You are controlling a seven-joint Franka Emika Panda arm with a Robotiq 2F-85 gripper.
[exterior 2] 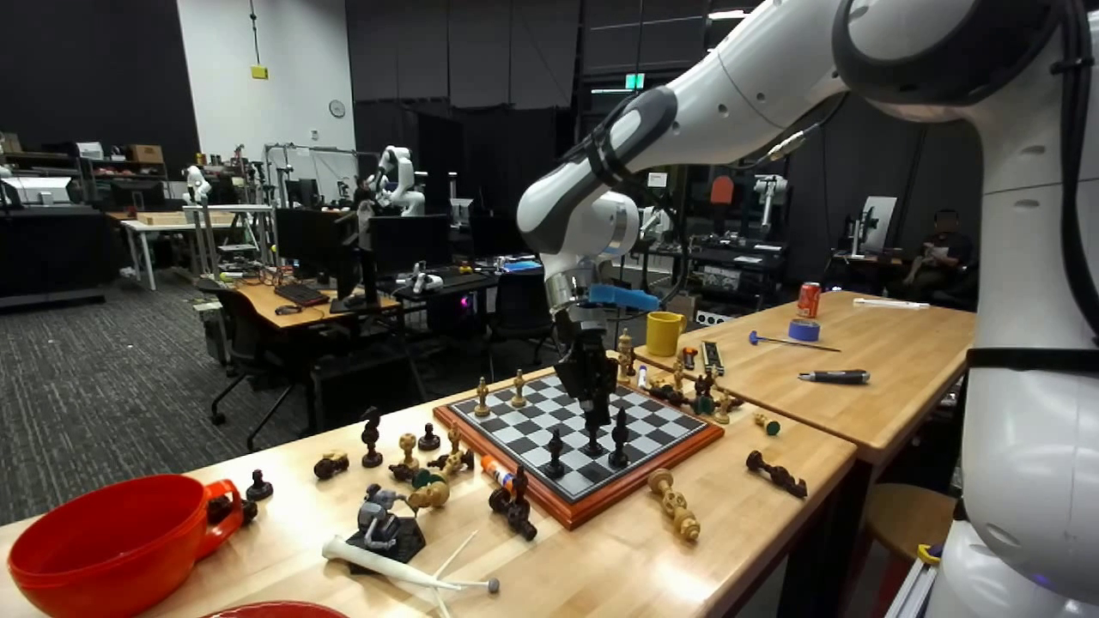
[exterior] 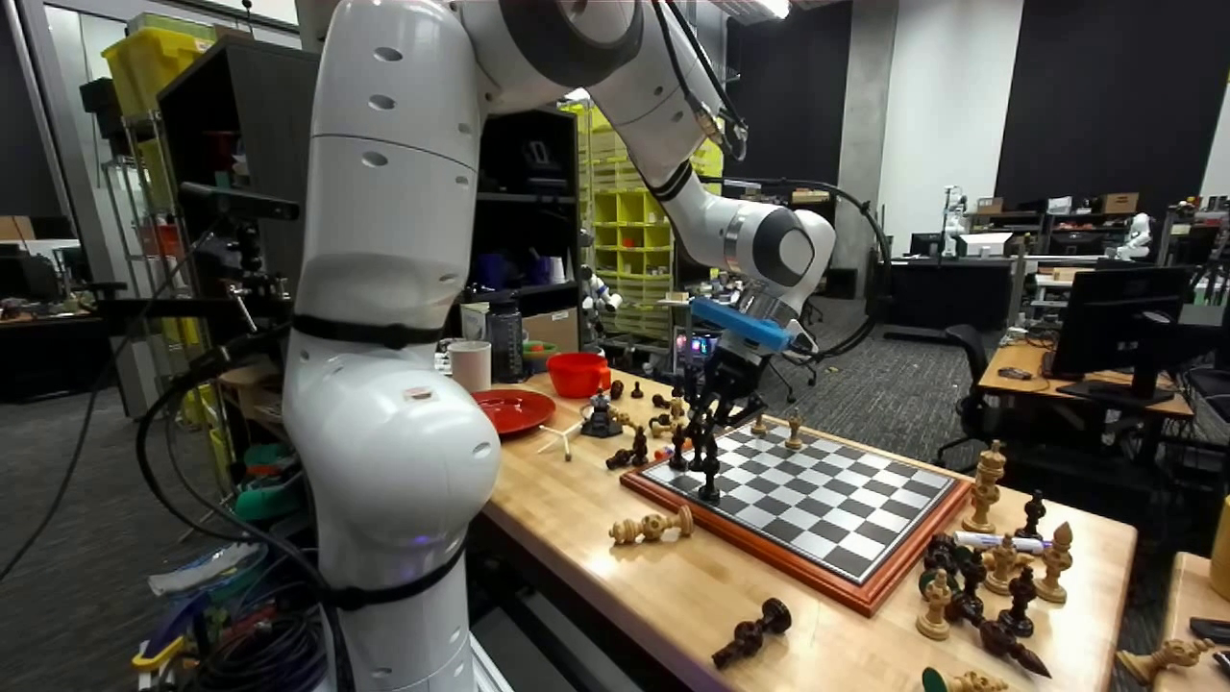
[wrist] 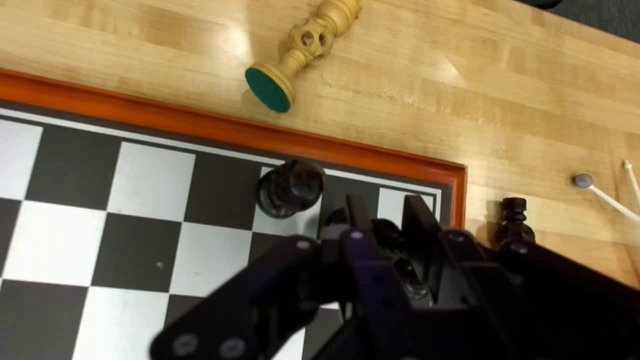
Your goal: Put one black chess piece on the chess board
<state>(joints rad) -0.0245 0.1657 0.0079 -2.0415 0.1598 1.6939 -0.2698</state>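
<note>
Board (exterior: 846,509): flat on table (exterior: 572,509)
Gripper (wrist: 387,207): low over board, near a corner
Jaws: narrow gap, can't tell if gripping
Black piece (exterior 2: 593,445): right under gripper, top hidden
Other black pieces (exterior 2: 619,442): two upright on board, near

A dark piece (wrist: 289,189) stands on the board (wrist: 142,175) near the gripper (wrist: 385,204). A yellow piece (wrist: 309,50) lies on the table (wrist: 450,117).

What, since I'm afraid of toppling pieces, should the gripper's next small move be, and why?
Probably easing its fingers slightly apart, without sideways drift. In an exterior view, a black piece looks upright right at the gripper, its base seemingly on the chess board, though contact and grip are hard to judge. Two other black pieces stand close by, so swinging sideways could knock them.
</note>
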